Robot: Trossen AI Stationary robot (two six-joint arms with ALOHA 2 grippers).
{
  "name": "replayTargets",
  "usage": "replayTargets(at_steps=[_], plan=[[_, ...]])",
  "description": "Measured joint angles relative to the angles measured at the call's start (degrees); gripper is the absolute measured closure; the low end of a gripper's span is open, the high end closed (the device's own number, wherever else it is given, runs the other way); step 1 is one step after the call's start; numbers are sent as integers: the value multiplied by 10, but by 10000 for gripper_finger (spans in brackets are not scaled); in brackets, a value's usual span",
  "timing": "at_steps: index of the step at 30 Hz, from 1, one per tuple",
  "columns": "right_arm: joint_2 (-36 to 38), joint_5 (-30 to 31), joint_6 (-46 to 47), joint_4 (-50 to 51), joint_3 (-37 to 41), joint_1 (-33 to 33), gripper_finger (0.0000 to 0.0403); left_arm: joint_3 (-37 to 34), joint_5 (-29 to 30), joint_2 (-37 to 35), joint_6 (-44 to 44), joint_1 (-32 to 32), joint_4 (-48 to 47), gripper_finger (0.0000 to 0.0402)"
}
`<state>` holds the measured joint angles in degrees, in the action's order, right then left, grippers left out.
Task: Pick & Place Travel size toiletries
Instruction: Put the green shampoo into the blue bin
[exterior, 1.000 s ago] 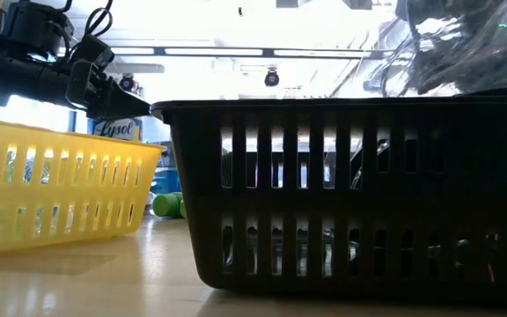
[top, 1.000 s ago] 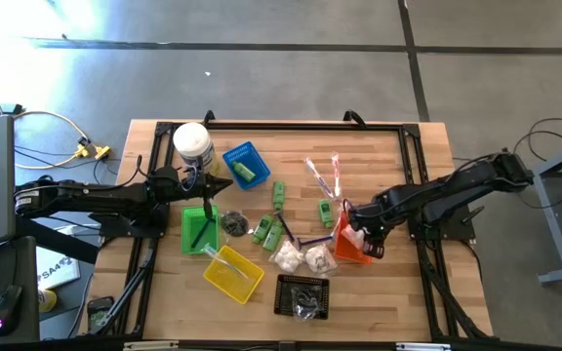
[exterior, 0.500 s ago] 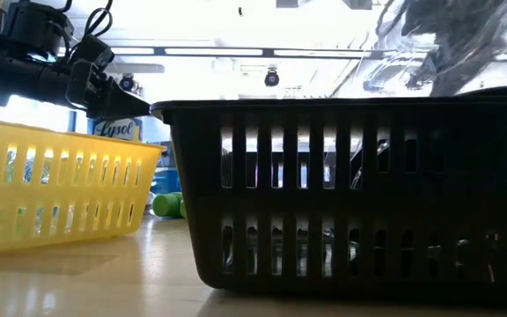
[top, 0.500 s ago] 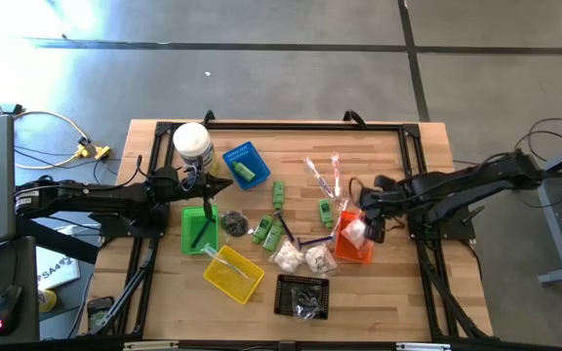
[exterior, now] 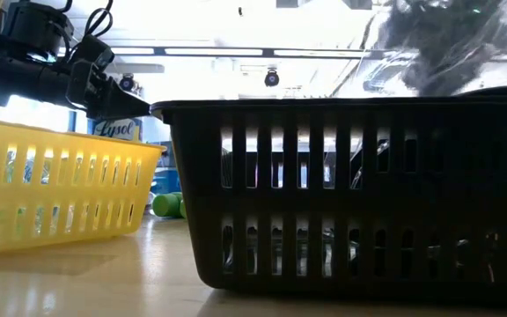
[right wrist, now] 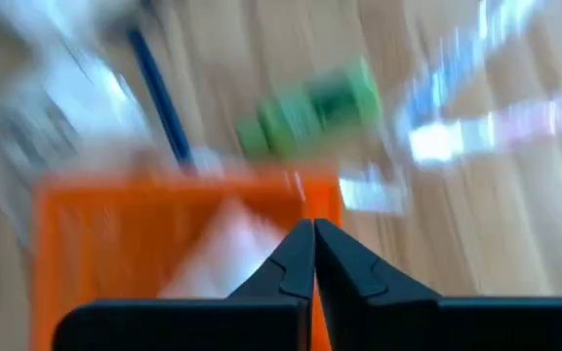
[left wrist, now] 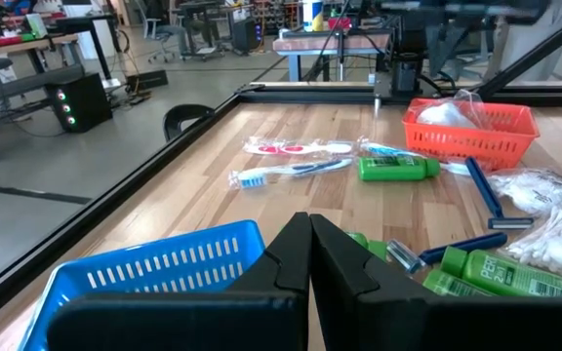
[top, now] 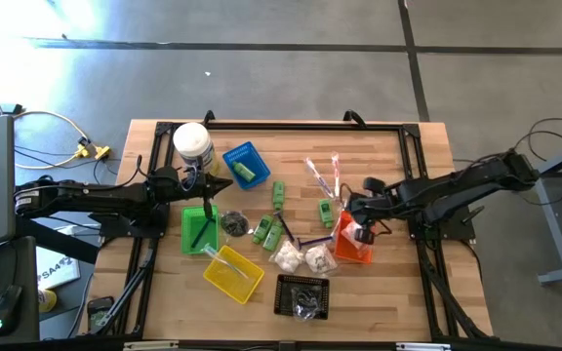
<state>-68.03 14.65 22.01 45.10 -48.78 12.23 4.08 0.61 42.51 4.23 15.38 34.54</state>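
— What moved?

— Since a second ago my right gripper (top: 351,210) has lifted off the orange plastic basket (top: 351,247) and closed; it had hung low over the basket's side, and now it hovers above the basket's far rim with both fingers pressed together, holding nothing. One white puffy packet (top: 356,233) lies inside the basket.

— And the other arm?

— My left gripper (top: 224,183) waits between the blue plastic basket (top: 234,156) and the green plastic basket (top: 190,216), fingers shut flat against each other (nothing between them).

— Where is the rest?

— On the wooden table (top: 398,166): two more white puffy packets (top: 301,256) just beside the orange basket, small green bottles (top: 270,230) in the middle, another green bottle (top: 326,213) near my right gripper, clear-wrapped toothbrushes (top: 324,176) beyond it. A black plastic basket (top: 301,294) and a yellow plastic basket (top: 232,272) stand at the near edge.
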Motion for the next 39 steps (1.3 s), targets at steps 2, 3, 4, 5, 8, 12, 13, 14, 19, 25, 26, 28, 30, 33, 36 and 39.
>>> replayTargets(at_steps=[2,3,4,5,8,12,13,14,19,25,26,28,30,33,36,39], plan=[[3,-17,-52,-115,11,0,400,0,0,0,0,0,0,402],[10,-46,-81,-172,20,0,400,0,0,0,0,0,0,402],[18,-77,-107,-220,30,-2,400,0,0,0,0,0,0,402],[27,-104,-128,-266,41,-7,400,0,0,0,0,0,0,402],[56,-175,-160,-397,80,-36,400,0,0,0,0,0,-1,402],[81,-244,-158,-532,152,-91,400,0,0,0,0,0,-1,402],[84,-257,-153,-553,171,-105,400,0,0,0,0,0,-1,402],[85,-267,-144,-577,187,-118,400,0,0,0,0,0,-1,402],[85,-302,-121,-672,245,-157,400,0,0,0,0,0,-1,402],[85,-277,-138,-719,283,-158,400,0,0,0,0,0,0,402],[84,-258,-145,-721,289,-156,400,0,1,0,0,0,0,402],[77,-215,-156,-750,305,-146,401,0,1,0,-1,0,0,402],[77,-189,-177,-779,321,-133,401,0,2,0,-2,0,5,402],[102,-184,-178,-804,339,-130,401,0,1,0,-12,0,8,402],[157,-191,-173,-793,356,-140,401,0,-1,0,-22,0,7,402],[222,-194,-171,-736,364,-151,401,0,-1,0,-32,0,0,402]])
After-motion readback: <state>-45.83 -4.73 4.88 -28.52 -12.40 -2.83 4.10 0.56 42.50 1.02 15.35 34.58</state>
